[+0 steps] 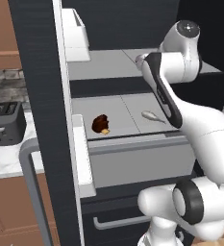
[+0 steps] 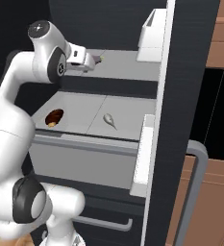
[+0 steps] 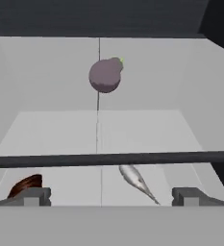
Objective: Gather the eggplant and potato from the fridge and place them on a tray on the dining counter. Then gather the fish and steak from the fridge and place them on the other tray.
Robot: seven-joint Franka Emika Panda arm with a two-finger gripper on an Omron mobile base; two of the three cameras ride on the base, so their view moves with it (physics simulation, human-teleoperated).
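Now the hand [image 3: 111, 196], fully open and holding nothing, faces the eggplant [image 3: 105, 75] at the back of the fridge's [image 1: 41, 120] upper shelf [image 2: 128, 65], so I think it should go straight in and close around the body.

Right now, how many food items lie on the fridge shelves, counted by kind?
Eggplant: 1
Fish: 1
Steak: 1
Total: 3
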